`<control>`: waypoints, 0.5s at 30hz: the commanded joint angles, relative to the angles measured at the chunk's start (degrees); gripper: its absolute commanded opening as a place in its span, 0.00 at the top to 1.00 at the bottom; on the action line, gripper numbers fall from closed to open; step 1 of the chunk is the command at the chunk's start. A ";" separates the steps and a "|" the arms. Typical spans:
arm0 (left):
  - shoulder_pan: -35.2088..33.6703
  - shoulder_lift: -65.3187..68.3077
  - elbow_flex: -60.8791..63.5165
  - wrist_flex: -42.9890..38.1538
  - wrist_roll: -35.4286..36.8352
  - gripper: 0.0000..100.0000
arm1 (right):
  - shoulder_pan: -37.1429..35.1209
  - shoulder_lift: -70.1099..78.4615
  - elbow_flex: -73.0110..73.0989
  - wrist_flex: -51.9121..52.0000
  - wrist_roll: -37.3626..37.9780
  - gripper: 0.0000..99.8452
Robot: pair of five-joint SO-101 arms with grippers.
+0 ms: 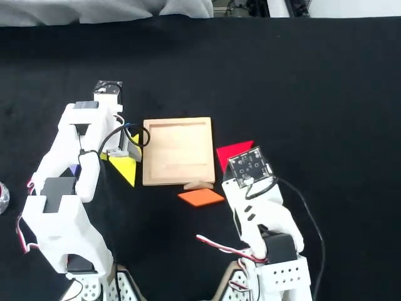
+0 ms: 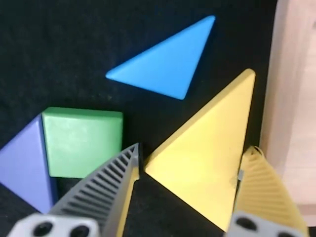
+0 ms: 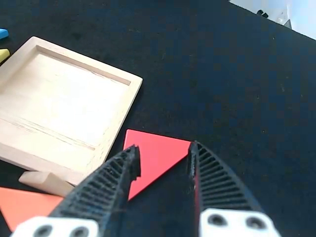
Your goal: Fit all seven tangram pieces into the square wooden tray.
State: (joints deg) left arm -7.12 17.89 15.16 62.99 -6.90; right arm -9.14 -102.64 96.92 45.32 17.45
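Left gripper (image 2: 192, 148) open, ribbed fingers straddling the smooth yellow triangle piece (image 2: 212, 143), just beside the square wooden tray (image 2: 291, 98). Right gripper (image 3: 163, 146) gapes over the flat red triangle piece (image 3: 153, 153). Blue triangle piece (image 2: 165, 66) and green square block (image 2: 81, 140) lie close by.

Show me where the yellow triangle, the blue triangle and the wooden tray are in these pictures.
yellow triangle (image 2: 202, 153): left wrist view, middle of its top face.
blue triangle (image 2: 167, 65): left wrist view, middle of its top face.
wooden tray (image 3: 59, 103): right wrist view, bare floor inside the rim.
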 commanded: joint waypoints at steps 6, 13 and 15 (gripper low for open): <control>-0.75 4.75 -5.14 1.85 -0.26 0.69 | 0.62 6.64 0.22 -0.53 -0.53 0.83; -0.92 9.58 -11.65 6.95 -0.26 0.78 | 0.62 6.64 0.22 -0.53 -0.53 0.83; -0.84 9.58 -11.82 7.03 -0.26 0.79 | 0.62 6.64 0.22 -0.53 -0.53 0.83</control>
State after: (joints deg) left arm -7.12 26.51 4.79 69.93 -7.25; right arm -9.14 -102.64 96.92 45.32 17.45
